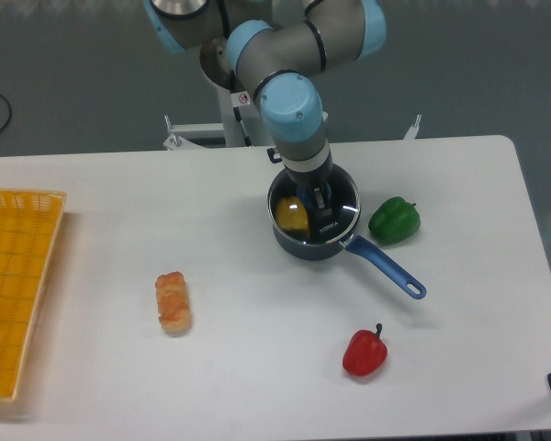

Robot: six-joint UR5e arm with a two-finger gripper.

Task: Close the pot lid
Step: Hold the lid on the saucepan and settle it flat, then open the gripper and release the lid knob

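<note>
Glass, clear and round with a thin metal rim, is what I have under me: the pot lid point(323, 204) sits over the small dark navy saucepan point(314, 241), whose long straight blue handle runs out toward the front right. My two-finger gripper point(314, 197) points straight down at the blue centre knob; my own wrist hides the jaws, so I cannot tell whether they are clamped on it or apart. Something yellow shows through the glass on the left.

To do this well, I judge the rim must sit level all round the saucepan's lip before I let go, then I should lift straight up so the smooth glass does not skid. A glossy green bell pepper point(394, 220) lies just beside the saucepan.
</note>
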